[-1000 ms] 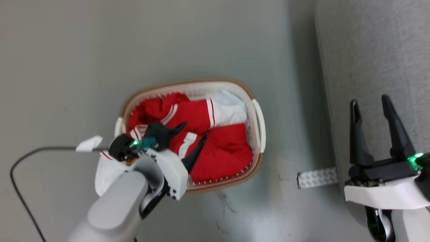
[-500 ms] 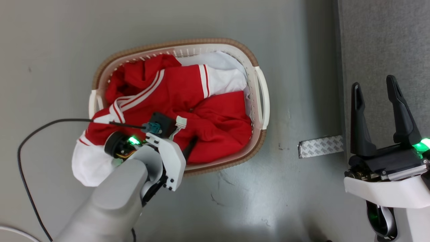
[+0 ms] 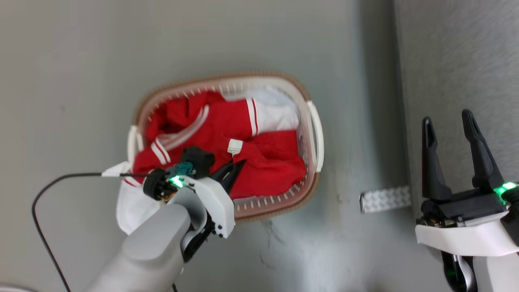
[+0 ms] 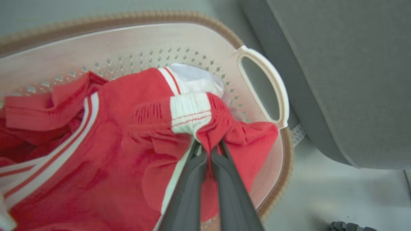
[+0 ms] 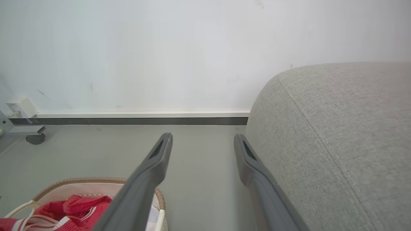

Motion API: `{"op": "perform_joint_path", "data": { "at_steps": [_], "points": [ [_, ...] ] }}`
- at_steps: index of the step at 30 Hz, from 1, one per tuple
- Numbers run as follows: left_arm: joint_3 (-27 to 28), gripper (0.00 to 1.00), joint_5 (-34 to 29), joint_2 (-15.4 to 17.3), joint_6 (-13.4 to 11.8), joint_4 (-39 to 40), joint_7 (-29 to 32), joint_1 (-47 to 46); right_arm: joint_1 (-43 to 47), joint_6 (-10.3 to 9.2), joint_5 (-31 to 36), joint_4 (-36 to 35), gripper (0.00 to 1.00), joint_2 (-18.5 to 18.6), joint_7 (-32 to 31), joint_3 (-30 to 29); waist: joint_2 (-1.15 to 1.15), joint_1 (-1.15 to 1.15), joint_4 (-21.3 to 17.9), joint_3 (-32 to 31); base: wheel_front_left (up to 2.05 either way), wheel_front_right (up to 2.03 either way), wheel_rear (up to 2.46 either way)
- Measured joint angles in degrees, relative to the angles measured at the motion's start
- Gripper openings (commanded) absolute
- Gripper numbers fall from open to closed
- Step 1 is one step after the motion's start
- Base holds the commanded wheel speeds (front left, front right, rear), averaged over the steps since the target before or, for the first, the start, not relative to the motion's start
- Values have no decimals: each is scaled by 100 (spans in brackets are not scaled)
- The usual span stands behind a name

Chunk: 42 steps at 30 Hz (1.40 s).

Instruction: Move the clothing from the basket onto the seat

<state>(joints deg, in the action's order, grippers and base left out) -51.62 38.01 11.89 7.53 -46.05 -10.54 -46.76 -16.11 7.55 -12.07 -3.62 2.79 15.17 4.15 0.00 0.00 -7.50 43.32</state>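
- Left gripper [image 4: 207, 146]: fingers clenched together on a fold of the plain red garment [image 4: 224, 134], just under its white ribbed band.
- The gripper reaches into the laundry basket [image 3: 313, 121] over the rim nearest the robot.
- Plain red garment sits in the basket's near half, bunched toward the sofa-side handle.
- Striped red-and-white garment [image 3: 219, 121] fills the far and left part of the basket. One white end [image 3: 134, 207] spills over the left rim onto the floor [image 3: 81, 61].
- Basket stands on the floor, near the light grey sofa [image 3: 454, 61] but apart from it.
- Black cable [image 3: 61, 180] runs left from the left wrist.
- Right gripper [image 3: 446, 119]: released, fingers spread wide, gripping nothing, at the sofa's edge.
- Strip of patterned tape [image 3: 385, 198] lies on the floor beside the sofa.
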Motion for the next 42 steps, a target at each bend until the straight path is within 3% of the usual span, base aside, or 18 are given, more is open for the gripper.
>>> {"op": "perform_joint_path", "data": {
  "at_steps": [10, 24, 31, 42],
  "points": [
    [160, 0, 454, 143, -63, 570, -359, 494, 685, 0, -29, 485, 100, 0, 0, -92, 0, -1, 153, -1506, 0, 0, 0],
    [499, 0, 679, 619, -777, 1850, -169, 961, 1469, 0, -36, 865, 100, -1, 0, -9, 0, -2, 218, -3621, 0, 0, 0],
    [570, 0, 686, 896, -1101, 2539, 98, 970, 1678, 0, -16, 922, 100, 0, 0, -31, 0, -3, 182, -4241, 0, 0, 0],
    [644, 0, 686, 1100, -1449, 3262, 379, 945, 1870, 0, 10, 921, 100, 0, 0, 15, 0, -2, 239, -4686, 0, 0, 0]
  ]
}}
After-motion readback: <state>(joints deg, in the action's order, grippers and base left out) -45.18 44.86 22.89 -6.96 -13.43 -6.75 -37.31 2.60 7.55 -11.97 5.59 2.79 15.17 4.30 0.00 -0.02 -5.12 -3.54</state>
